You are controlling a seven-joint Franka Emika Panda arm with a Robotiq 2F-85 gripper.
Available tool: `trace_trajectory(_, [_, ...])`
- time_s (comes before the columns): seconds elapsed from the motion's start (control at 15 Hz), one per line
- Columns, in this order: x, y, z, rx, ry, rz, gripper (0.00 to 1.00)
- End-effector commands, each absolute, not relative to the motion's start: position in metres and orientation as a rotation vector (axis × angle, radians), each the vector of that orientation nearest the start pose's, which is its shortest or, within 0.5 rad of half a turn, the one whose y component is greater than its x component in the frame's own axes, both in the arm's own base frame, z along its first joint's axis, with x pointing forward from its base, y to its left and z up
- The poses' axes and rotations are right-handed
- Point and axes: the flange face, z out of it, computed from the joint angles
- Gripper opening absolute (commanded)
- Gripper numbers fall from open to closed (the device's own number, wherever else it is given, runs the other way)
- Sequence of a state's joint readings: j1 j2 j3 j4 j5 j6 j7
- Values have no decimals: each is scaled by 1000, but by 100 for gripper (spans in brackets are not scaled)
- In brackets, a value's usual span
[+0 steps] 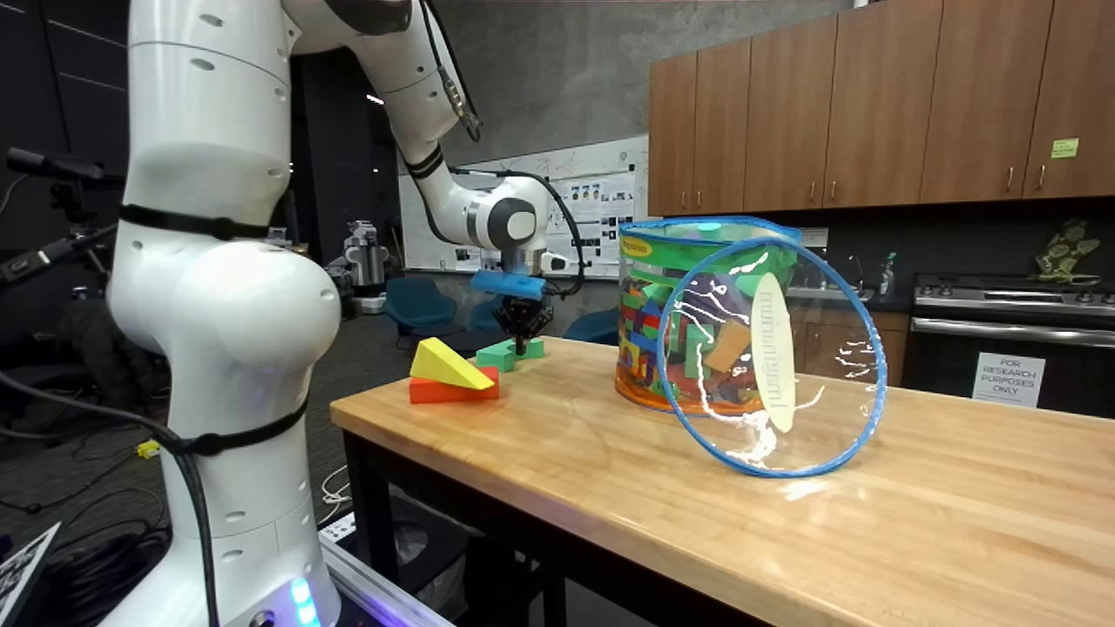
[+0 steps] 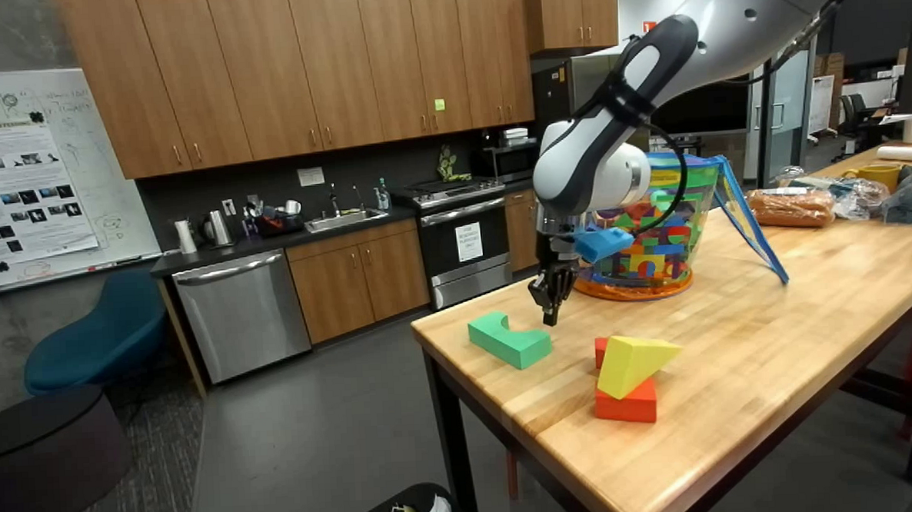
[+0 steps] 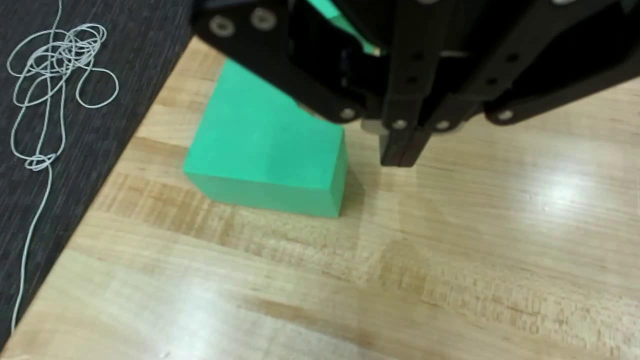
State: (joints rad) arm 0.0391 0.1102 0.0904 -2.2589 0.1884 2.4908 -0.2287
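Far left in an exterior view I have a whiteboard (image 2: 114,186) with a teal chair (image 2: 98,333) before it, then a steel dishwasher (image 2: 243,311), a sink (image 2: 347,218), and a stove (image 2: 465,203) with a paper sign (image 2: 469,241) on its front. Next comes the green block (image 2: 506,342), notched by a curve and lying near the edge of my wooden table (image 2: 850,293). Just to its right I have the gripper (image 2: 550,313) pointing down, its two fingers (image 3: 390,150) together, tip against tip; my wrist view shows a strip of wood between those tips and the block, so they aren't touching. The tips don't meet the tabletop. Further right, a yellow wedge (image 2: 623,372) rests tilted on something red (image 2: 627,410), one block or two, I can't make out. Beyond the wedge stands the clear bin (image 2: 642,290), piled with coloured blocks (image 2: 644,255), its blue-rimmed lid (image 2: 755,221) slanting from the top down toward the table. Rightward of that I see a wrapped loaf (image 2: 791,207).
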Motion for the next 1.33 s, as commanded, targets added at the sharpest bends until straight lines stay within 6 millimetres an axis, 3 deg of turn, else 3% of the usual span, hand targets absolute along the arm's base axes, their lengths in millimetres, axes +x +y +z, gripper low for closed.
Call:
trace_trajectory(0.0, [534, 74, 347, -2923, -365, -147, 0])
trace_trajectory(0.6, [521, 85, 346, -2598, -1036, 23, 0])
trace_trajectory(0.8, [521, 92, 345, -2495, -1243, -36, 0])
trace_trajectory(1.27, [525, 115, 347, -2280, -1541, -182, 0])
